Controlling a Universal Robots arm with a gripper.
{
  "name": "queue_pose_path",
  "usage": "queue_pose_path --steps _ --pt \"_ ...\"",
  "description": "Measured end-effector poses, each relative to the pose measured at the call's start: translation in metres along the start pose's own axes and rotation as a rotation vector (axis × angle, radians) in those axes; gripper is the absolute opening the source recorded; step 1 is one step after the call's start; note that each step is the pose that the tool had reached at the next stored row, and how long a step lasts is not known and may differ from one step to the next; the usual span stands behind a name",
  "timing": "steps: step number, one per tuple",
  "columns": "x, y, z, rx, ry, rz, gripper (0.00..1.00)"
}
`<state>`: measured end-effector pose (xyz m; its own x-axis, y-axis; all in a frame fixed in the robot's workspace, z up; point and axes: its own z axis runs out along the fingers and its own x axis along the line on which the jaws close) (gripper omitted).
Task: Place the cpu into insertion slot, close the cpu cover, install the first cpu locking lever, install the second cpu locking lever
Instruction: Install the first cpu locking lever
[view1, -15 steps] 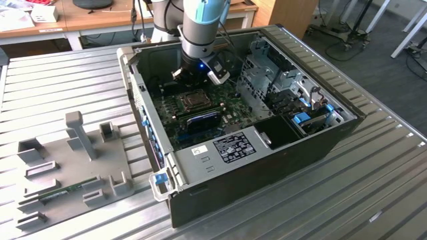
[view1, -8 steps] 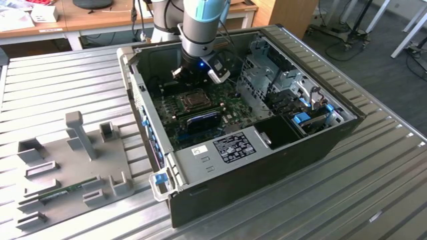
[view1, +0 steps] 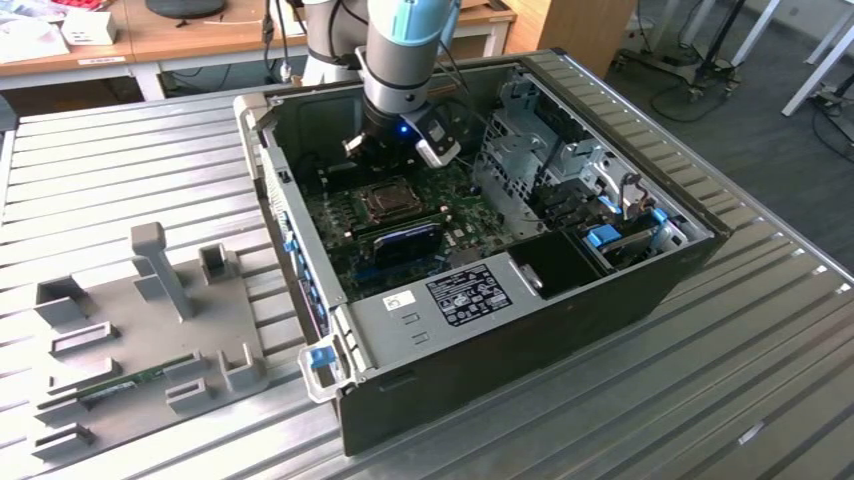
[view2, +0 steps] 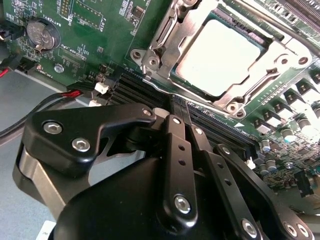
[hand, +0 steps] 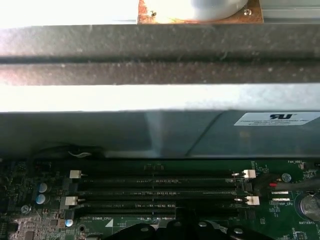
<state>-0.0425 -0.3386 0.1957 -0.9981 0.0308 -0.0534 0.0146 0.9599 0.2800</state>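
Observation:
The cpu (view2: 217, 52), a flat square with a pale grey metal top, lies in the insertion slot (view1: 390, 201) on the green motherboard (view2: 100, 30). The silvery cpu cover (view2: 167, 37) lies flat over its edges. A thin metal lever (view2: 200, 98) runs along the socket's near side, and another (view2: 260, 17) runs along the far side. My gripper (view2: 184, 117) is shut with nothing between its black fingers (view2: 175, 150). It hovers over the dark memory slots (hand: 160, 192) just beside the socket. In the exterior view the gripper (view1: 384, 165) is low inside the case, right behind the socket.
The open computer case (view1: 627, 300) lies on a slatted metal table (view1: 120, 170). Drive cages (view1: 561, 160) and cables fill the case toward the exterior view's right. A grey fixture (view1: 147, 320) sits on the table at the exterior view's left. A coin battery (view2: 42, 35) and a red-black cable (view2: 65, 95) lie near the gripper.

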Motion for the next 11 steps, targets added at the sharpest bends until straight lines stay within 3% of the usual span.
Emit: queue_pose_path --steps 11 --pt "-0.0049 -0.0009 0.0001 -0.0004 0.0 0.0 0.1"
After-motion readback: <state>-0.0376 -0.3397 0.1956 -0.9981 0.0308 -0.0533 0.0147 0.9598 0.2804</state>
